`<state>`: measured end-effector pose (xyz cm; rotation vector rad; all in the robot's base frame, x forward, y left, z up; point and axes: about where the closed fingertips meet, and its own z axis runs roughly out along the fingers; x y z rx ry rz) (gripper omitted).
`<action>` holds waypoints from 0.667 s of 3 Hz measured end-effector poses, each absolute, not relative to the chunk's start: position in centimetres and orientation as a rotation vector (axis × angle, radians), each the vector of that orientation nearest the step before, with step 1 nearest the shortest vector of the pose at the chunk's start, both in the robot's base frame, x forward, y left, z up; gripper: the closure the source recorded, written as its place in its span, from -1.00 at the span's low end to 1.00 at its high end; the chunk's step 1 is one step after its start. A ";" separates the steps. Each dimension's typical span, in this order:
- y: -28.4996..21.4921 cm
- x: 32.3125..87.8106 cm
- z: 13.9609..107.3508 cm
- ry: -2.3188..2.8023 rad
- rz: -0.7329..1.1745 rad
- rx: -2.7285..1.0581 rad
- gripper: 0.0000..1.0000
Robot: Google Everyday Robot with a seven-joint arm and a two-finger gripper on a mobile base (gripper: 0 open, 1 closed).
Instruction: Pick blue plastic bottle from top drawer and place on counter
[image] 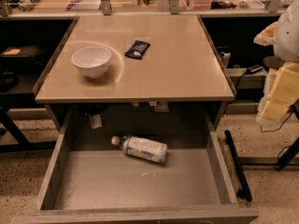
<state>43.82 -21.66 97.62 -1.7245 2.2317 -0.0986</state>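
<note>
The counter point(177, 64) is seen from the front and above, its beige top glossy under the light. A white bowl point(91, 61) is set upright on the counter's left half, nearer the front edge than the back. A small black packet point(137, 49) is laid flat near the counter's middle, just behind and to the right of the bowl and apart from it.

Below the counter's front edge, the top drawer point(140, 183) is seen standing open, and its scuffed grey bottom is exposed. The blue plastic bottle point(142, 148) is found lying on its side on that bottom, close under the counter's front edge and slightly left of the counter's middle. Its white cap is pointed toward the counter's left side, and its pale label is turned upward. Nothing is touching the bottle.

The gripper point(279, 94) is seen beyond the counter's right edge, level with the front right corner and well apart from the bottle. It is partly cut off by the picture's border, and it is open. Nothing is seen to be held by it.

A black bar point(238, 164) is seen lying on the speckled floor, forward of the counter's front right corner.
</note>
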 end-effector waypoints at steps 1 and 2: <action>-21.7 43.8 97.6 2.232 -0.099 -1.725 -1.00; -21.4 44.1 94.9 2.243 -0.093 -1.734 -1.00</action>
